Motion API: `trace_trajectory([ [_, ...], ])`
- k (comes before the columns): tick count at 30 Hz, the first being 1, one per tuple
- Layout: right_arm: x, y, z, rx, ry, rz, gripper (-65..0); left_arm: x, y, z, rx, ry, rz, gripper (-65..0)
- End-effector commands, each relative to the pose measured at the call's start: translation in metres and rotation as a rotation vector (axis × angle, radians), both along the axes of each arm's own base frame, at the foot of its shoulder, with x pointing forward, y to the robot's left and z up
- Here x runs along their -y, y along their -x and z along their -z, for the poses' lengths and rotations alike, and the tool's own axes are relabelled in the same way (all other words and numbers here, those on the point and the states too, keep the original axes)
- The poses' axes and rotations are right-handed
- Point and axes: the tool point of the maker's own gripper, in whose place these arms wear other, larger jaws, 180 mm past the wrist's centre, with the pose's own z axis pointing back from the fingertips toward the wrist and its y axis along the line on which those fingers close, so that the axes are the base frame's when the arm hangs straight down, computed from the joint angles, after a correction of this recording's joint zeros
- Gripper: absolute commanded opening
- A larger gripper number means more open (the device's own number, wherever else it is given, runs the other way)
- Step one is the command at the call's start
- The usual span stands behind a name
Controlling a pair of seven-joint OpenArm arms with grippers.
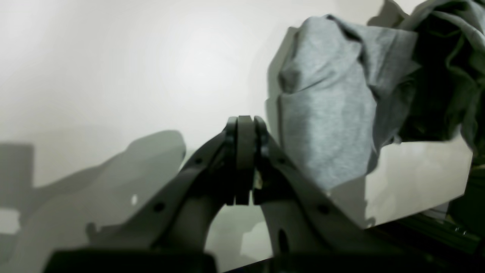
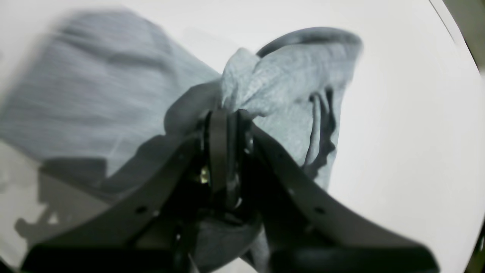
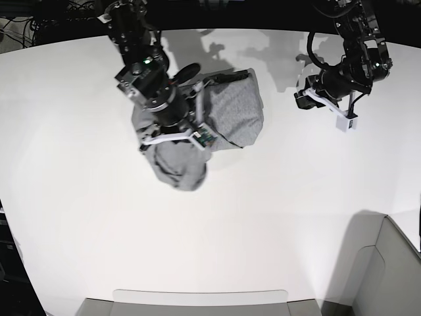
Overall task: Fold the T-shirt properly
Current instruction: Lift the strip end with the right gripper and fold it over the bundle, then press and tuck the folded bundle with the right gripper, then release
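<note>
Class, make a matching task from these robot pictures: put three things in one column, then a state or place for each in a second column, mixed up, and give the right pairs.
Column one:
1. left gripper
2. right gripper
3. T-shirt

Column two:
A. bunched in a heap on the white table
B. jaws shut on nothing, away from the cloth
C. jaws pinching a wad of grey cloth

Pairs: 1-B, 2-C, 3-A
</note>
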Motion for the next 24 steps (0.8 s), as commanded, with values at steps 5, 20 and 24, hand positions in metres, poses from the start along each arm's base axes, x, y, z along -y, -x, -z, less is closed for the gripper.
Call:
trace_trajectory([
  [5,-0.037,0.007,-0.018,0.068,-0.011,-0.071,-65.0,-0.003,-0.004,0.002,0.001,0.011,-0.01,-65.0],
  [20,-0.067,0.045,0.033,-0.087,0.094,-0.201,-65.0,-0.004,-0.001,0.011,-0.032,0.022,-0.018,-65.0],
  [24,-0.074,0.054,0.025,-0.083,0.097,-0.23,-54.3,-0.004,-0.001,0.011,-0.032,0.022,-0.018,-65.0],
])
